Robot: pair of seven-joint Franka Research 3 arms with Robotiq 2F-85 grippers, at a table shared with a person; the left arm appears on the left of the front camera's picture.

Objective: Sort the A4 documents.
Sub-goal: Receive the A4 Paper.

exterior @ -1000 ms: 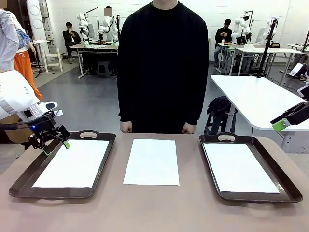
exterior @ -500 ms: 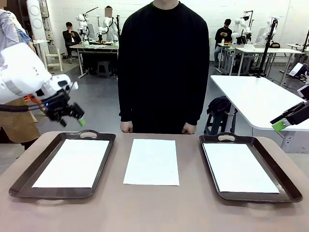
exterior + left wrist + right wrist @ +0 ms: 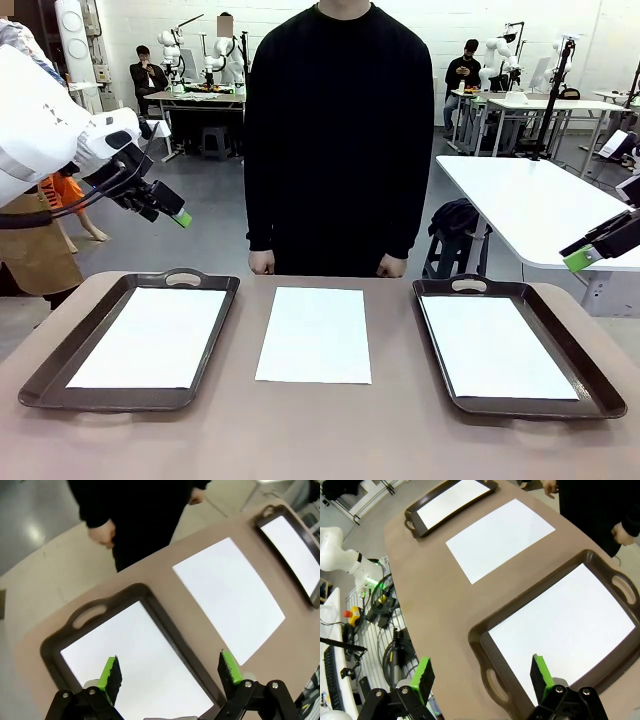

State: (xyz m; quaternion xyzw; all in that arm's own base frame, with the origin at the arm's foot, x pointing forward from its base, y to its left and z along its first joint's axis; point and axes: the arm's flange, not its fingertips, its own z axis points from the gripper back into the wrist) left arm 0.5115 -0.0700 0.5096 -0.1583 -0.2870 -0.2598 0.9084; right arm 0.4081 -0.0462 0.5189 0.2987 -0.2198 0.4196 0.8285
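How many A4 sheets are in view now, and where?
3. Left sheet lies in the left tray; middle sheet on the table; right sheet in the right tray. Any stacked underneath would be hidden.

Person (image 3: 338, 140) is standing at the far edge of the table (image 3: 320, 440), hands (image 3: 261, 263) hanging just past the sheet (image 3: 315, 335) and blocking the far middle. Left tray (image 3: 80, 340) and right tray (image 3: 565, 340) are taking up both sides, with raised rims walling them in. Bare strips are running between the sheet and each tray, and a wide bare band is lying along the near edge. Left gripper (image 3: 172, 212) is hanging high over the far left and right gripper (image 3: 580, 255) off the right edge, leaving the air over the table open.
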